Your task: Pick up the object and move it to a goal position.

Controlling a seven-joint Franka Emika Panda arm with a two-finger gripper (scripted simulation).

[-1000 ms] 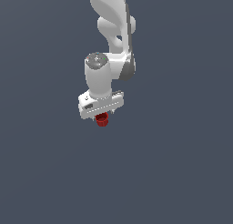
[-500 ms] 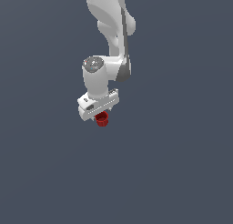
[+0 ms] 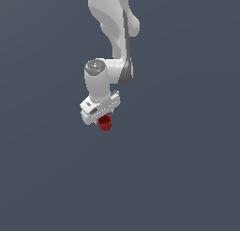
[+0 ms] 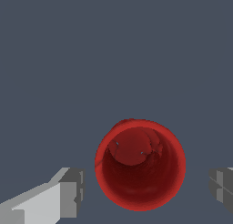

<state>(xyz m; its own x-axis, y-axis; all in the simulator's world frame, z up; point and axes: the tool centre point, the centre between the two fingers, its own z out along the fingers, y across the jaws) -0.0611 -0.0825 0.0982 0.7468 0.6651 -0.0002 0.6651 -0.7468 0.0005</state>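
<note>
With the end effector (image 3: 101,120) open astride the cup (image 4: 140,169), fingers (image 4: 68,192) clear of both its walls, closing off-centre or too shallow could nudge or tip the cup instead of gripping it.

Plain grey ground (image 3: 187,178) spreads on every side of the hand (image 3: 101,122) in the exterior view, with nothing standing on it to block passage toward that view's left, right, or lower part. The one thing close by is the dark-red cup (image 3: 105,123), sitting between the fingers (image 4: 68,191); the wrist view shows a gap between its wall and each fingertip. Above, only the white arm (image 3: 115,28) fills the space.
</note>
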